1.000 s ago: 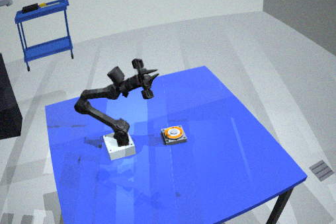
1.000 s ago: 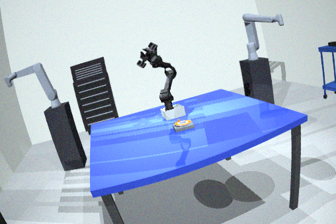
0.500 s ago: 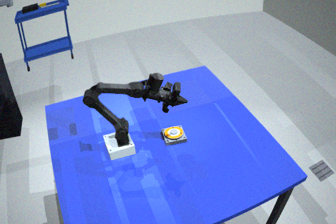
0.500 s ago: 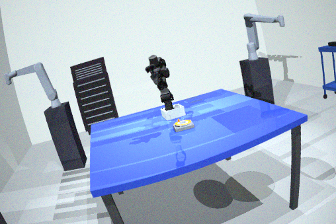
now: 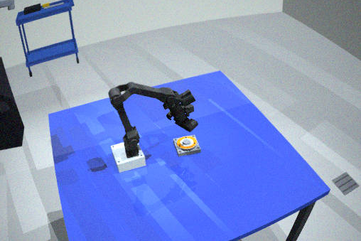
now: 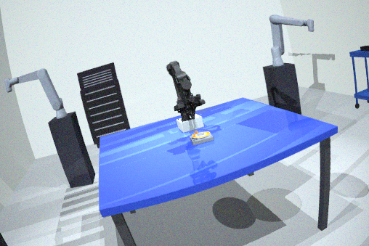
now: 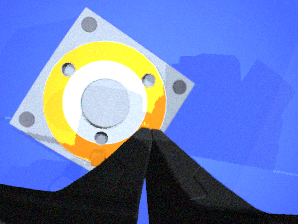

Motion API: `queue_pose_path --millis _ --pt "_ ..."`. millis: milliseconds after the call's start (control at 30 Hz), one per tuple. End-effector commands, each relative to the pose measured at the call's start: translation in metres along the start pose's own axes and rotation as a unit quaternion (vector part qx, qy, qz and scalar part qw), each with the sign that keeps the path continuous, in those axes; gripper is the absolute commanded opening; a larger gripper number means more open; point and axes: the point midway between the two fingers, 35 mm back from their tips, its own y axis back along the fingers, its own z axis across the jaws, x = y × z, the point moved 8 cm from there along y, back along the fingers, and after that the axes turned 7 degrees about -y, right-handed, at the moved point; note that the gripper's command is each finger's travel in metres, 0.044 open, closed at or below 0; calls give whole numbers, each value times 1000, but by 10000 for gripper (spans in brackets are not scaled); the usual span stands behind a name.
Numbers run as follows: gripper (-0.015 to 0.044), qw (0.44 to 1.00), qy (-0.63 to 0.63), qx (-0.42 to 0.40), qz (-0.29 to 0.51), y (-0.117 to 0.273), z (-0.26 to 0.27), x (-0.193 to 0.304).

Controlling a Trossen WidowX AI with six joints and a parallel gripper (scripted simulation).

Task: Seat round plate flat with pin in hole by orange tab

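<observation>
Only the wrist view shows the pincer (image 7: 147, 137) pressed together, empty, above the plate (image 7: 103, 103).

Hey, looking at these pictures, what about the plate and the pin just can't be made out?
- Pin: not identifiable in any view; the holes in the plate look alike in the wrist view.
- Orange tab: its lower edge is hidden by the shut end effector in the wrist view.
- Plate tilt: too small in the top and exterior views.
- Contact between fingers and plate: cannot tell; they overlap in the wrist view.
</observation>
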Motion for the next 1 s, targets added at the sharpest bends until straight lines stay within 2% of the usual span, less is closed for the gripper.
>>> queue_pose_path --millis 0,333,633,967 --pt "0 973 -148 -13 174 -31 30 16" --pt "0 972 -153 -12 180 -33 28 18" --pt "0 972 -153 -12 181 -74 31 33" --pt "0 972 -153 -12 181 -77 26 35"
